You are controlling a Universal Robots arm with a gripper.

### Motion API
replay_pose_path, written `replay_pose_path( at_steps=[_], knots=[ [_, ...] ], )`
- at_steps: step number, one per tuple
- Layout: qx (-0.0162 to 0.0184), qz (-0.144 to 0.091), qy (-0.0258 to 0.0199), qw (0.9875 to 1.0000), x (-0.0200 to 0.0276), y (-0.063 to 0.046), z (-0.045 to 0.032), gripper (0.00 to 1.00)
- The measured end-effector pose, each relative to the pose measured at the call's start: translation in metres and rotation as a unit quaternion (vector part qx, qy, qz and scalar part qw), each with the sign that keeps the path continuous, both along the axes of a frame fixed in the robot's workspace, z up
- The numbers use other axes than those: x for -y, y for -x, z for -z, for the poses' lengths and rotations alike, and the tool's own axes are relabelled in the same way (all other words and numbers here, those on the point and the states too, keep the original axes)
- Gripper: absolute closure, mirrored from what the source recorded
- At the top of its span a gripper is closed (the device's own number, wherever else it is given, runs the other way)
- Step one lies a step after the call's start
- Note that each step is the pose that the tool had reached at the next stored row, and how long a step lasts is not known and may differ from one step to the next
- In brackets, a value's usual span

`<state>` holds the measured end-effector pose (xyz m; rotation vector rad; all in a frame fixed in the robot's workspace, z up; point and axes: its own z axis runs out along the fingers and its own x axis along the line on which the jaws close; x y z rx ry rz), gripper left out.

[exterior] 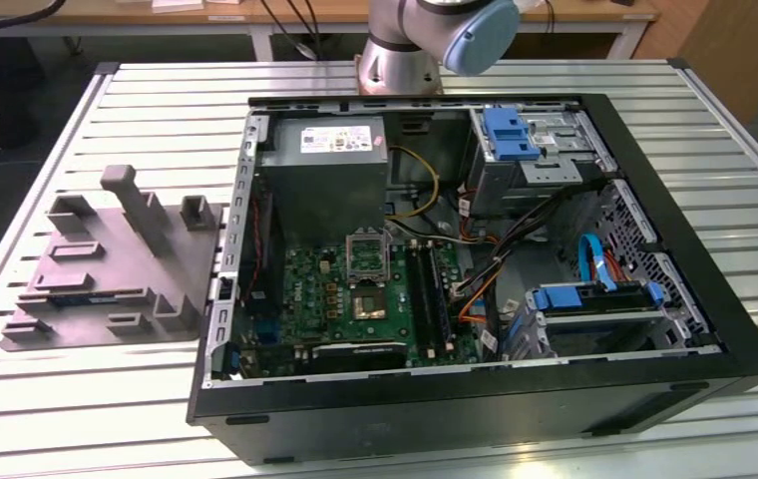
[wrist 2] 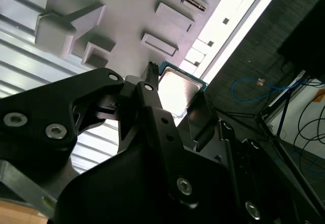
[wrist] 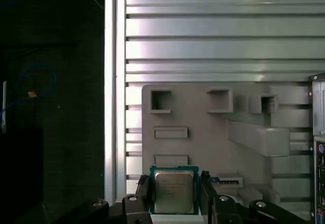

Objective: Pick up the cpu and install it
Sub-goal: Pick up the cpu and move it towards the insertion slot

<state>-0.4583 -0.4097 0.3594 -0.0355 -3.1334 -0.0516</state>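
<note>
Cpu (wrist: 174, 191) is sitting between the fingers (wrist: 143, 192) of the gripper (wrist: 174, 186), which is clamping it above tray (wrist: 203, 132); silvery square lid, green rim showing.

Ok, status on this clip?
Gripper shut on the cpu. Cpu held above the grey tray. Nothing seen in the way.

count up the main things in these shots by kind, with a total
cpu: 1
gripper: 1
grey tray: 1
open pc case: 1
blue drive brackets: 2
total: 6
</note>
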Motion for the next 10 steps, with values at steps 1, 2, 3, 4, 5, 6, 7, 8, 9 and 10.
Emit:
replay_pose_path(
  at_steps=[1,2,3,4,5,6,7,8,9,10],
  knots=[
    [0.0000,0.000,0.0001,1.0000,0.0000,0.000,-0.0018,0.53],
    [0.0000,0.000,0.0001,1.0000,0.0000,0.000,-0.0038,0.53],
    [-0.0001,0.000,0.0002,1.0000,0.0000,0.000,-0.0058,0.53],
    [-0.0001,0.000,0.0002,1.0000,0.0000,0.000,-0.0078,0.53],
    [0.0000,0.000,0.0003,1.0000,0.0000,0.000,-0.0094,0.53],
    [-0.0001,0.000,0.0004,1.0000,0.0000,0.000,-0.0111,0.53],
    [0.0000,0.000,0.0006,1.0000,0.0000,0.000,-0.0126,0.53],
    [0.0000,0.000,0.0009,1.0000,0.0000,0.000,-0.0131,0.53],
    [0.0002,0.000,0.0013,1.0000,0.0000,0.000,-0.0129,0.53],
    [0.0002,0.000,0.0014,1.0000,0.0000,0.000,-0.0130,0.53]
  ],
)
